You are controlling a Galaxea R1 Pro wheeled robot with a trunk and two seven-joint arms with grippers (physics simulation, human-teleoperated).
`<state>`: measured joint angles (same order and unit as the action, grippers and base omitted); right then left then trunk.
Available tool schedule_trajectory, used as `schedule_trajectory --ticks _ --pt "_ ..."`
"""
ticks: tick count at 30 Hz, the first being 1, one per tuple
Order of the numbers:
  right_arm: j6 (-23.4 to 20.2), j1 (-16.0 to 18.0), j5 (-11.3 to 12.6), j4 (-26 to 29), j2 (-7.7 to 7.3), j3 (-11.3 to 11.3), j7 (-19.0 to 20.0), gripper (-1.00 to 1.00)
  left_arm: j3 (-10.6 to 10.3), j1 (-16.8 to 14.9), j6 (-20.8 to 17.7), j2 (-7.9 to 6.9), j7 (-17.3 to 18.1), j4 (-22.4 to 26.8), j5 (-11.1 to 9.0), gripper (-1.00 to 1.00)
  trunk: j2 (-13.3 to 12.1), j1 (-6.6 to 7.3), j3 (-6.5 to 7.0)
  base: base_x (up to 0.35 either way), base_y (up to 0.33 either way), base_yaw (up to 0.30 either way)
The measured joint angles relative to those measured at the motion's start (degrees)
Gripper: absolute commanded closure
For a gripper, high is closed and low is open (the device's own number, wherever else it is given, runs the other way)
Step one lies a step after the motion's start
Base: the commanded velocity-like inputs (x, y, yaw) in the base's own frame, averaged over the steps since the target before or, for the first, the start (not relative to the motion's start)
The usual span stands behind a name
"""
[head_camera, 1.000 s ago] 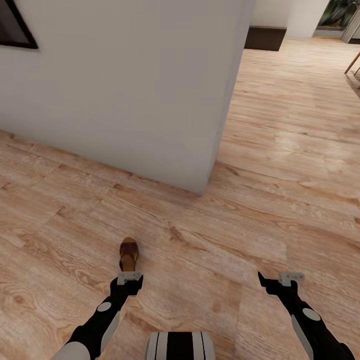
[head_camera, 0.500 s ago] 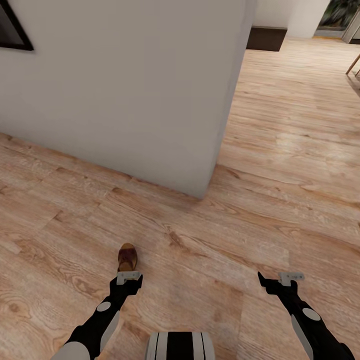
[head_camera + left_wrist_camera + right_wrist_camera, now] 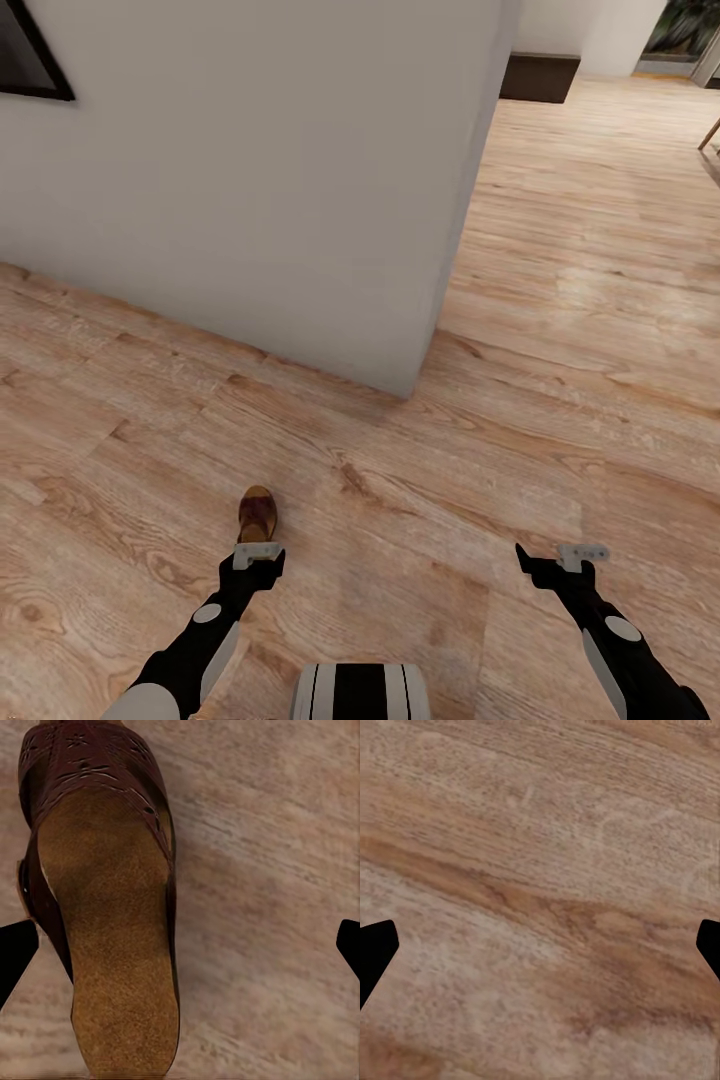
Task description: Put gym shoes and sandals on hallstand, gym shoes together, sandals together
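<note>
One brown sandal [image 3: 257,513] with a dark maroon strap and tan footbed lies on the wood-plank corridor floor [image 3: 420,520]. My left gripper [image 3: 260,568] hangs just short of its heel. In the left wrist view the sandal [image 3: 105,907] lies below my left gripper [image 3: 180,949], nearer one fingertip, and the jaws stand wide open. My right gripper [image 3: 555,570] hovers over bare floor, also open [image 3: 540,949], holding nothing. The gym shoes, the other sandal and the hallstand are out of view.
A pale grey wall [image 3: 260,170] juts forward ahead and ends in a corner [image 3: 410,385]. Wood floor runs on past its right side toward a dark low cabinet [image 3: 540,75]. A dark frame [image 3: 25,55] hangs on the wall at upper left.
The whole picture has shifted slightly, so the camera has moved a little. Both arms hold the same pose and the sandal still lies on the floor.
</note>
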<state>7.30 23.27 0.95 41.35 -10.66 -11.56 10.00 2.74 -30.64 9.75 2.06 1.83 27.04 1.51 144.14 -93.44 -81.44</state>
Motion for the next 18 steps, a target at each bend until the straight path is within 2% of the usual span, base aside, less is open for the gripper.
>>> schedule_trajectory --ticks 8,18 --pt "-0.06 0.00 0.00 0.00 0.00 0.00 0.00 -1.00 -0.09 0.00 0.00 0.00 0.00 0.00 0.00 -1.00 0.00 0.00 0.00 0.000 0.000 0.185" --pt "-0.07 -0.01 0.04 0.09 0.00 -0.08 0.00 -1.00 0.18 -0.01 0.08 -0.07 0.00 0.00 -0.07 -1.00 0.00 0.00 0.00 0.000 0.000 0.028"
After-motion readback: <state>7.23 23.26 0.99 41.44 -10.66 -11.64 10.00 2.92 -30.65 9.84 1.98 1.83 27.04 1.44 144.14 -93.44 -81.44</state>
